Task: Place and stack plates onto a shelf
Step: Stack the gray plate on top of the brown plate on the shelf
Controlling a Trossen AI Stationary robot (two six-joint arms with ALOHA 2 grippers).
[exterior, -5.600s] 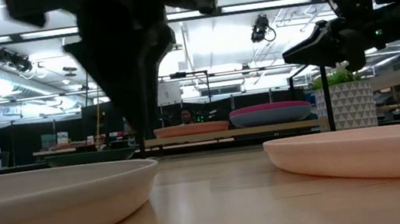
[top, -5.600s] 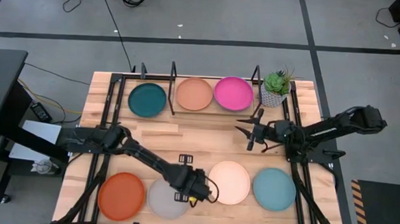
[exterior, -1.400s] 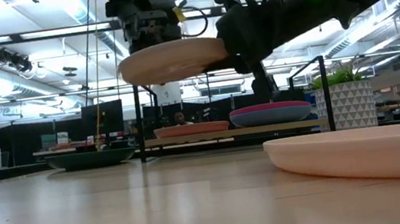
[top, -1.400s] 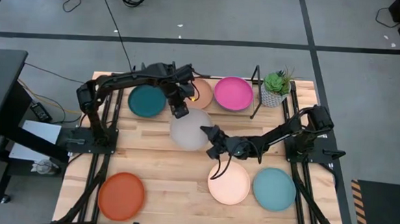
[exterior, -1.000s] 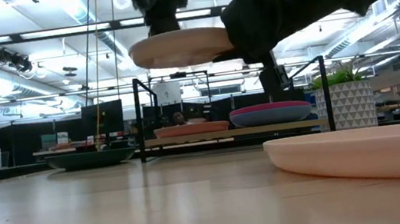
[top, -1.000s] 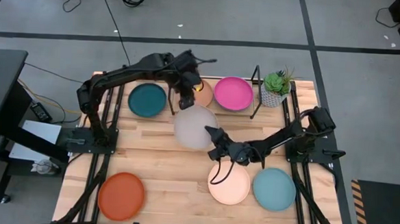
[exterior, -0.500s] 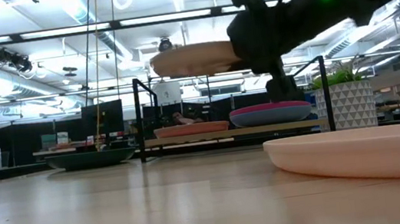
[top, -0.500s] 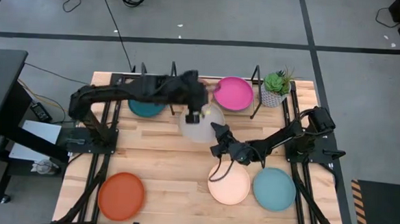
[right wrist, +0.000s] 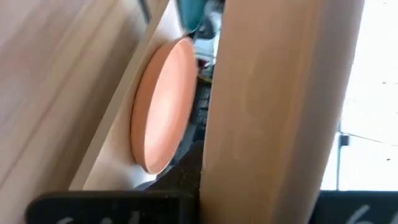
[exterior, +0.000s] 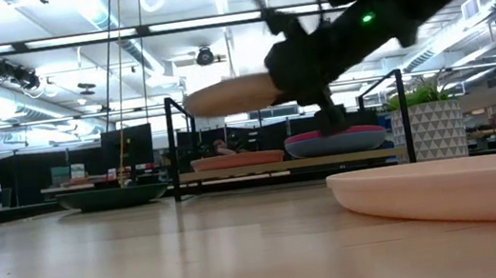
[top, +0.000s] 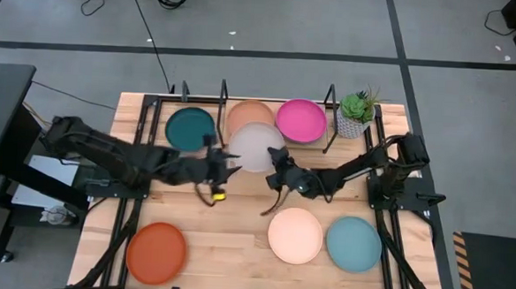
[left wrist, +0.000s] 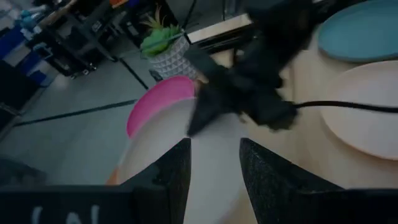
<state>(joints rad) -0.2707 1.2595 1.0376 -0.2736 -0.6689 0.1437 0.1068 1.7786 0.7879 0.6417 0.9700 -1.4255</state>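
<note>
High view: the right hand [top: 279,169], at frame centre, grips the right edge of the grey plate [top: 255,146], which overlaps the peach-tan plate [top: 251,116] in the shelf [top: 183,94] across the upper frame. The dark teal plate [top: 191,129] lies left, the magenta plate [top: 300,120] right. The left hand [top: 223,165], fingers spread and released, sits just left of the grey plate. The orange plate [top: 157,252], cream plate [top: 296,235] and light teal plate [top: 354,244] rest on the counter [top: 237,214] along the lower frame.

Low view: the grey plate [exterior: 228,95] hangs roughly level above the shelf.

Left wrist view: parted fingers [left wrist: 171,171].
</note>
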